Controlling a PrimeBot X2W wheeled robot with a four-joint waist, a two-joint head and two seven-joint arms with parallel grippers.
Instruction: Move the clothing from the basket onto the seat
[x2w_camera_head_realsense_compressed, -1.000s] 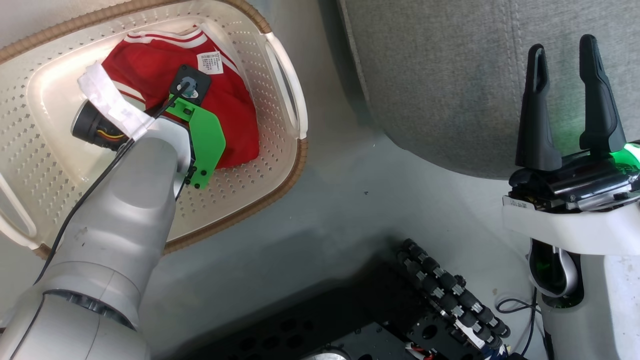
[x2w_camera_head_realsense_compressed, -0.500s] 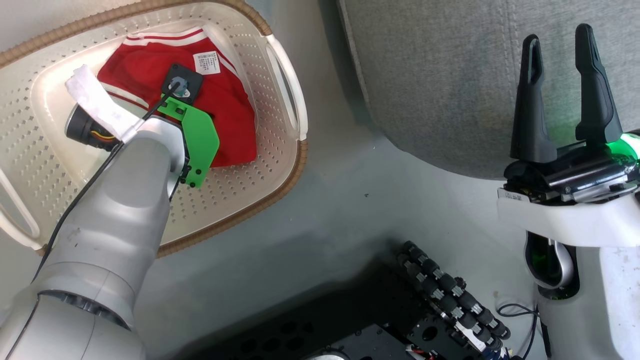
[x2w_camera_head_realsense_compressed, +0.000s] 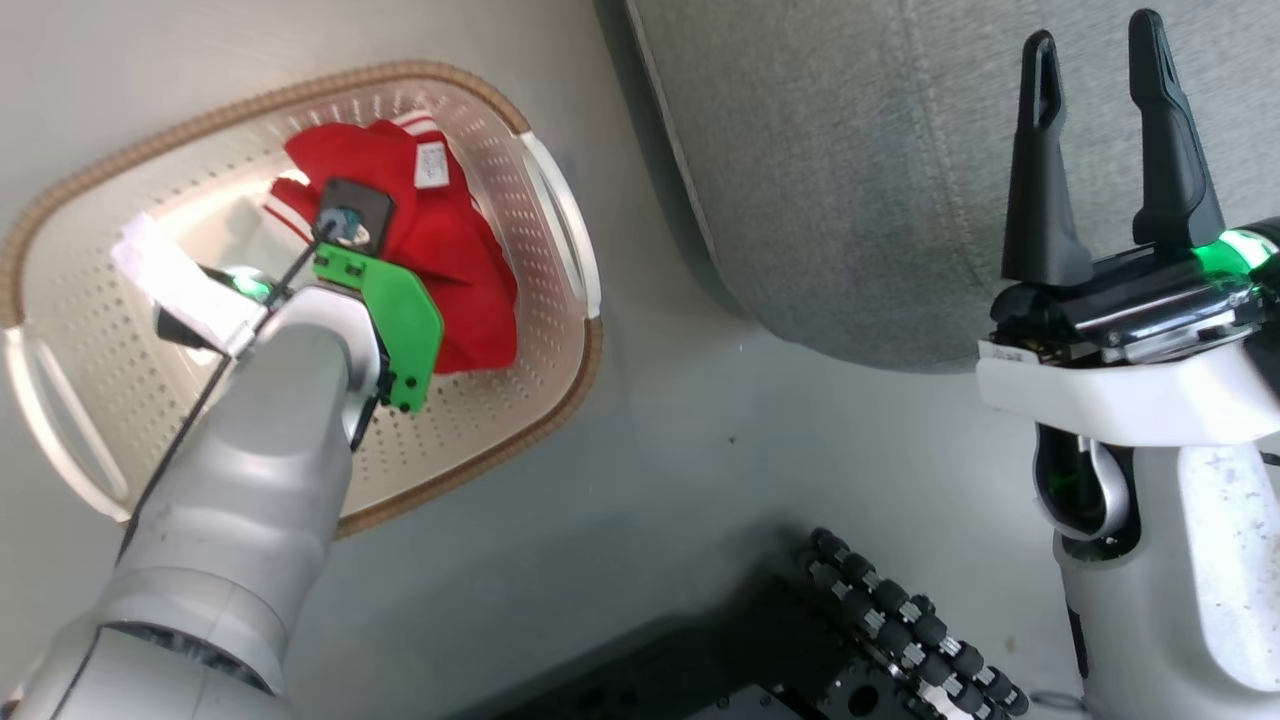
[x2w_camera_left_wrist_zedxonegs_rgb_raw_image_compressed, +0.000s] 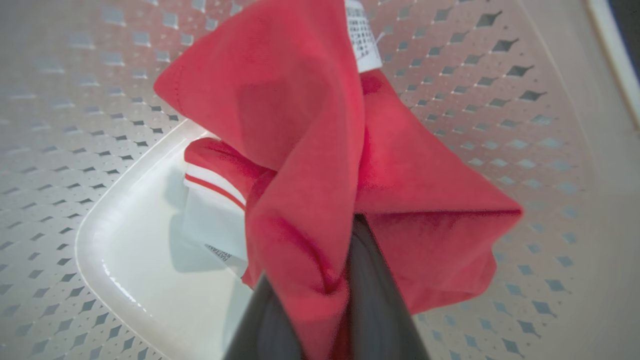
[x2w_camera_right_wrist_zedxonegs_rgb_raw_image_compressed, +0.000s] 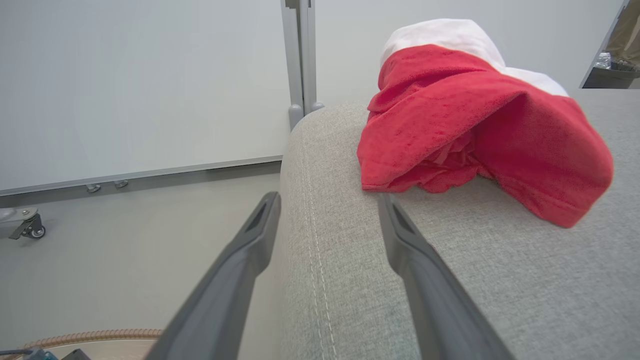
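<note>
With the left gripper pinched on the garment, lift it clear above the basket before swinging to the seat; right gripper hangs spread

Head view looks steeply down on the basket, seat right of it. Left wrist view sits close inside the basket. Right wrist view skims low along that same seat.

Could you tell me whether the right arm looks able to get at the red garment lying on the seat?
Probably yes. In the right wrist view the red garment lies on the seat just ahead of the right arm's open jaws, with only bare cushion between.
</note>
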